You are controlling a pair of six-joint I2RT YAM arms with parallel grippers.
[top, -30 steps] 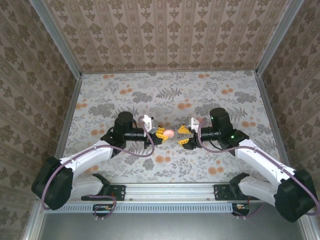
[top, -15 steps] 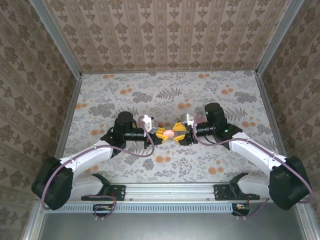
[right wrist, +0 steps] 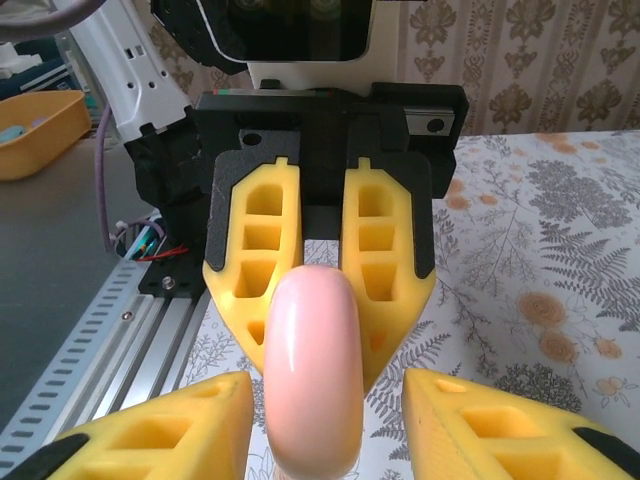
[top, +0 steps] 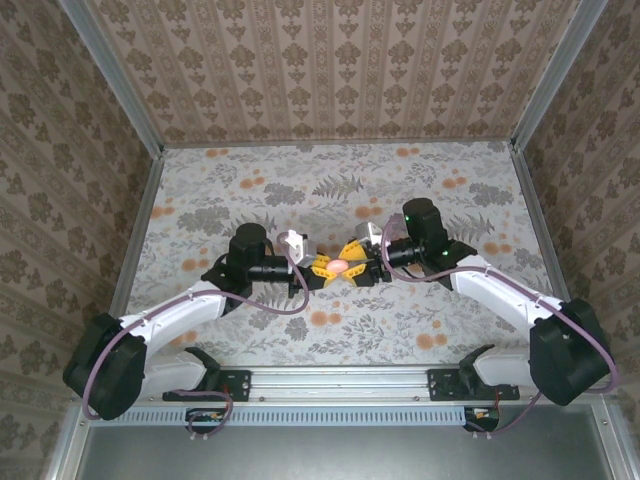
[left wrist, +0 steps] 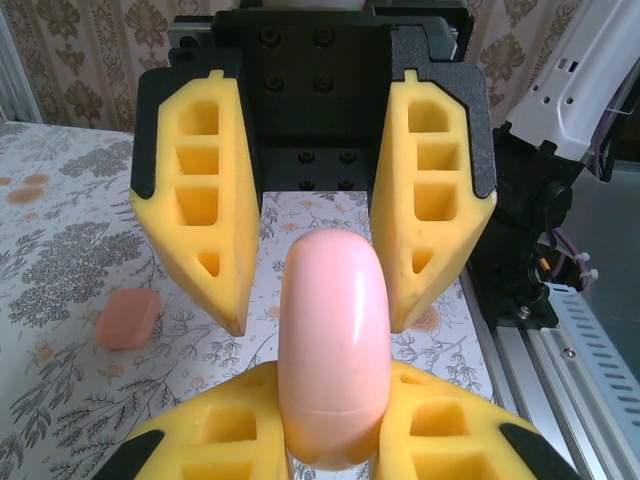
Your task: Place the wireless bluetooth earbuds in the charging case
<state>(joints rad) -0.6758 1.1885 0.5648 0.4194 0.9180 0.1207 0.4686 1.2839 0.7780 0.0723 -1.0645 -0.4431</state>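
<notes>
- The floral-printed table top (top: 250, 185) is closed in by patterned walls on three sides and by the aluminium base rail (top: 330, 380) at the near edge. The work is held over the middle, well apart from every wall, so open room is left to the far side and to both flanks.
- The left gripper (top: 325, 267) is clamped on one end of the case. The right gripper (top: 353, 266) is set nose to nose with it, its yellow fingers (right wrist: 170, 435) spread to either side of the free end with a gap visible on each side. Almost no room is left between the two tools, so any retreat is judged best made straight back along each arm.
- The glossy salmon-pink, capsule-shaped plastic charging case (left wrist: 333, 330) is held clear of the table with its lid closed. A fine seam is seen just ahead of the left fingers. It is judged light, rigid and slippery. On so rounded a shell a hold is best taken across the broad sides, beyond the seam.
- One flat, rounded-square salmon-pink piece, about as large as the case, is seen lying on the table, on the side away from the rail. It is judged light, easily pushed, and fit for a pinch across its sides.
</notes>
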